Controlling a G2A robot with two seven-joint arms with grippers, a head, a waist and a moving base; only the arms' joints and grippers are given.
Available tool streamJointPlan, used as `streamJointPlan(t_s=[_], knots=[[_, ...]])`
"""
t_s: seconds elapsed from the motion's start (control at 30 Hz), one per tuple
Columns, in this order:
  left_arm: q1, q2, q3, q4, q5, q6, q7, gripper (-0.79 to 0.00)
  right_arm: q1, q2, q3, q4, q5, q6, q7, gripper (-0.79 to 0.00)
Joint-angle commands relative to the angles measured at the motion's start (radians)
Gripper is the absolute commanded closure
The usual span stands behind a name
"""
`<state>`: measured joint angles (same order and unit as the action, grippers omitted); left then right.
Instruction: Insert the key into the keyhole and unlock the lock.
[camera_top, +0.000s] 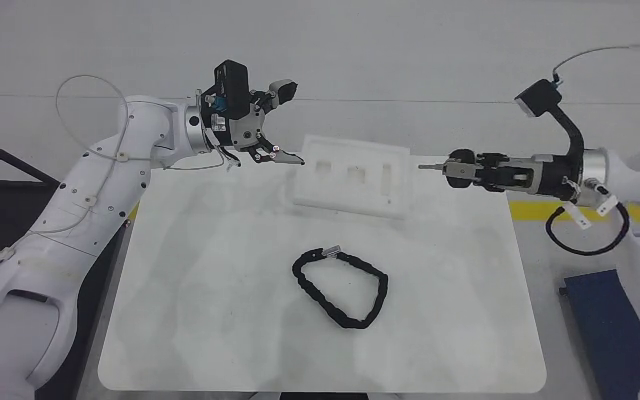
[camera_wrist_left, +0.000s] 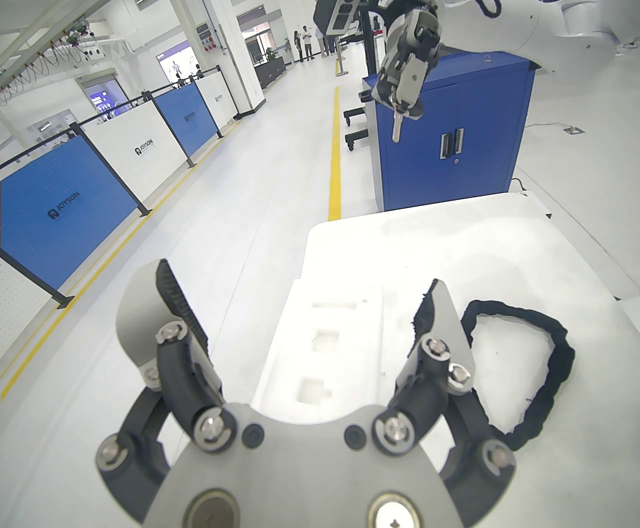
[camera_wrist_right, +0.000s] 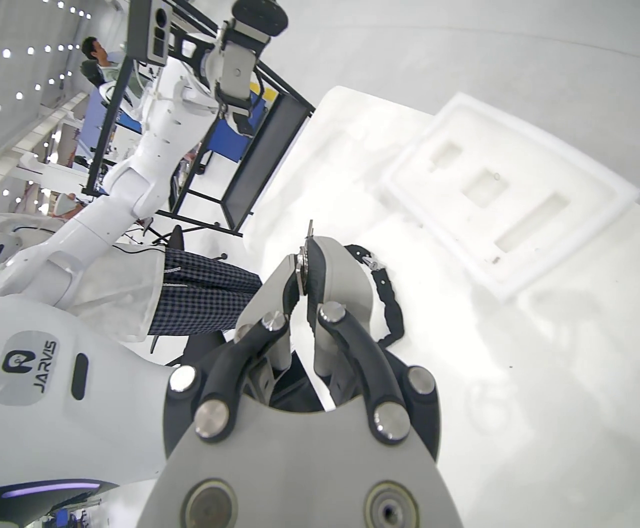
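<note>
A black fabric-covered chain lock (camera_top: 340, 288) lies in a closed loop on the white table (camera_top: 200, 300), its metal lock end (camera_top: 330, 252) at the top of the loop. My right gripper (camera_top: 447, 168) hovers at the right, beyond the foam tray's right end, shut on a small metal key (camera_top: 431, 167) whose blade points left. The key (camera_wrist_right: 303, 260) sits pinched between the pads. My left gripper (camera_top: 284, 125) is raised at the back left, open and empty, above the table's far left corner. From the left wrist, the lock (camera_wrist_left: 530, 370) lies past the open fingers (camera_wrist_left: 172, 305).
A white foam tray (camera_top: 352, 178) with three rectangular recesses sits at the back centre of the table, between the two grippers. A blue cabinet (camera_top: 605, 320) stands off the table's right edge.
</note>
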<state>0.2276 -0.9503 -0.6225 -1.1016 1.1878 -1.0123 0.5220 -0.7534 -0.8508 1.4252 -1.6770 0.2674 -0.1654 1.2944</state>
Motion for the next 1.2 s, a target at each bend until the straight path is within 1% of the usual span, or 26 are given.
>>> streamJointPlan(t_s=[0.0, 0.07, 0.17, 0.4, 1.17], knots=[[0.0, 0.0, 0.0, 0.0, 0.0, 0.0, 0.0, -0.785, -0.012, 0.002, 0.022, -0.006, 0.041, -0.025, -0.014, 0.0], [0.0, 0.0, 0.0, 0.0, 0.0, 0.0, 0.0, -0.785, -0.021, 0.003, 0.044, -0.014, 0.09, -0.072, -0.014, 0.0], [0.0, 0.0, 0.0, 0.0, 0.0, 0.0, 0.0, -0.785, -0.026, 0.009, 0.07, -0.024, 0.111, -0.116, 0.015, 0.0], [0.0, 0.0, 0.0, 0.0, 0.0, 0.0, 0.0, -0.785, -0.034, 0.015, 0.093, -0.03, 0.15, -0.147, 0.009, 0.0], [0.0, 0.0, 0.0, 0.0, 0.0, 0.0, 0.0, -0.785, -0.035, 0.015, 0.093, -0.031, 0.152, -0.151, 0.007, 0.0]])
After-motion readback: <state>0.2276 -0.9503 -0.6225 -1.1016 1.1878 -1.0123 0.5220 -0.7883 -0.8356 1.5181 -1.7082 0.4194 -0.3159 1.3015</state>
